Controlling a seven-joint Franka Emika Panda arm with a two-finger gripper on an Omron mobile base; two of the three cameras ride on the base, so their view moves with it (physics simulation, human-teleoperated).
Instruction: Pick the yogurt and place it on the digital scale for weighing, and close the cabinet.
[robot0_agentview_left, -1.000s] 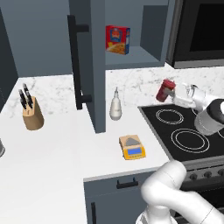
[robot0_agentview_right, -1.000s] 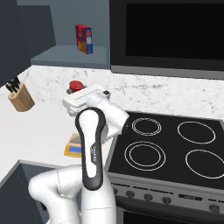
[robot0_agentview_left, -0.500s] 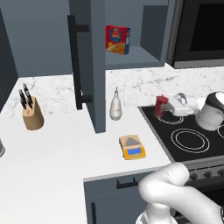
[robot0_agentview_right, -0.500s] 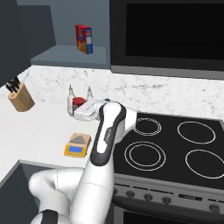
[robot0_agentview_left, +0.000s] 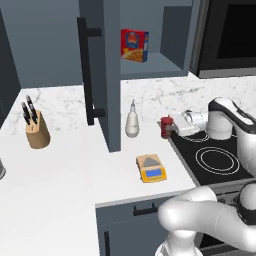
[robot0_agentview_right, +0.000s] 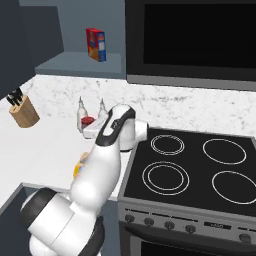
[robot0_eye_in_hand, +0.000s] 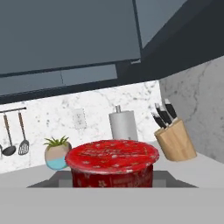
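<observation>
Left base view: I am holding the yogurt (robot0_agentview_left: 166, 126) clamped in the gripper (robot0_agentview_left: 172, 127), upright above the table (robot0_agentview_left: 65, 170), for lowering onto the digital scale (robot0_agentview_left: 152, 168).

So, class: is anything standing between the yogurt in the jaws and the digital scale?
Nothing visible. The yogurt hangs over bare counter, and the digital scale lies nearer the front edge. The white bottle stands off to the side.

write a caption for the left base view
Gripper carries the yogurt leftward toward the digital scale, cabinet door open.
</observation>
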